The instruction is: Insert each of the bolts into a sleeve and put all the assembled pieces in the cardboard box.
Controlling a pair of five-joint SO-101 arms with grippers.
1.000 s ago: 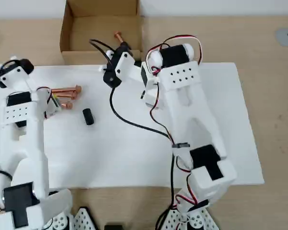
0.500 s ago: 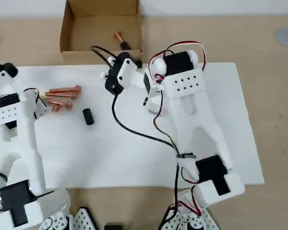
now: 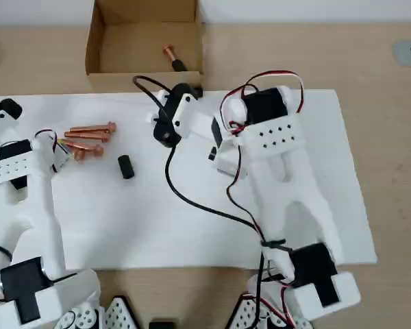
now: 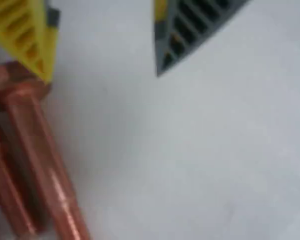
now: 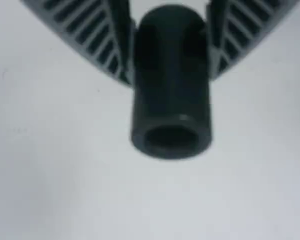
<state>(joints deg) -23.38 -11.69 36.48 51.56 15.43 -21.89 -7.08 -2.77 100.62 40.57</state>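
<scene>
Several copper bolts [image 3: 89, 133] lay together on the white sheet [image 3: 157, 219] in the high view. A loose black sleeve [image 3: 126, 166] sat near them, and one assembled piece [image 3: 172, 58] lay inside the cardboard box [image 3: 94, 41]. In the left wrist view, the left gripper [image 4: 102, 47] stood wide open over the sheet, holding nothing, with one yellow fingertip [image 4: 30, 35] at a bolt's head. In the right wrist view, the right gripper [image 5: 170, 45] was clamped on a second sleeve [image 5: 170, 110] above the sheet.

Loose copper bolts [image 3: 89, 130] lie flat side by side, black sleeve [image 3: 126, 166] near them. One bolt w/ sleeve [image 3: 172, 58] lies in open cardboard box [image 3: 92, 48]. 2nd sleeve [image 5: 170, 117] clamped in right claw [image 5: 170, 80].
</scene>
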